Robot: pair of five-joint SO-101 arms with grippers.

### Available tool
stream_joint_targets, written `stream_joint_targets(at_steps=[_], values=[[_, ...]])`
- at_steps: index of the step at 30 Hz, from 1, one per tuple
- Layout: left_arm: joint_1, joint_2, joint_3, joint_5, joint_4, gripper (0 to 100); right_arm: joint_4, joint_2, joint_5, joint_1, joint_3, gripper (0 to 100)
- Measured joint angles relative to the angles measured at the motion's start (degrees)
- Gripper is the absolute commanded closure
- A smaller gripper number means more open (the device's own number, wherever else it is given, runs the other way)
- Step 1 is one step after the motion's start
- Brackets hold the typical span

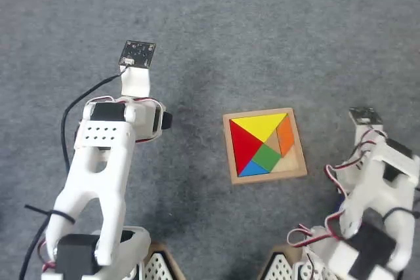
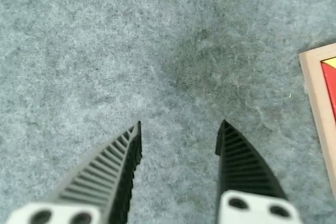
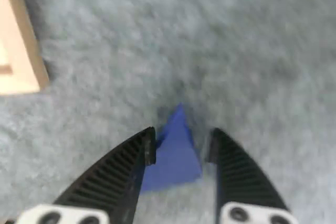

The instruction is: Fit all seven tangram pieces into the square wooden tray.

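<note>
Seen from above, a grey carpeted worktop [image 1: 197, 44] carries a square wooden tray [image 1: 259, 113], set a little right of the middle and turned slightly askew to the worktop's edges. Inside the tray, fitted edge to edge, are a yellow triangle [image 1: 261, 126] along the far side, a red triangle [image 1: 241, 145] along the left side, a green square [image 1: 266, 156] near the centre, an orange piece [image 1: 285, 137] by the right side, and a light blue triangle [image 1: 252, 169] at the near side. The tray's near right corner is pale wood colour; whether that is a piece or bare floor cannot be told.

The left arm [image 1: 108, 142] rises from the near edge on the left half of the worktop, well apart from the tray. The left gripper [image 2: 181, 124] is spread wide with nothing between its fingers, over bare carpet, the tray's rim off to one side.

The right arm [image 1: 377, 181] stands by the near right corner. The right gripper [image 3: 182, 132] is parted, one finger close on each side of a dark blue triangle [image 3: 176, 153] that sits outside the tray, near one of its corners
</note>
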Motion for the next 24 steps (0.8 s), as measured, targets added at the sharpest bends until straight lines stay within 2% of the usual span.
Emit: stream_joint_targets(at_steps=[7, 13, 18, 24], values=[[0.0, 0.0, 0.0, 0.0, 0.0, 77, 7.38, -5.98, -0.88, 0.53, 2.2, 73.2], [0.0, 0.0, 0.0, 0.0, 0.0, 77, 4.48, -6.15, -1.05, 0.53, 9.14, 73.2], [0.0, 0.0, 0.0, 0.0, 0.0, 77, 1.14, -6.15, -4.04, 0.53, 9.85, 73.7], [0.0, 0.0, 0.0, 0.0, 0.0, 77, 0.09, -6.24, -4.4, 0.7, 10.55, 84.6]])
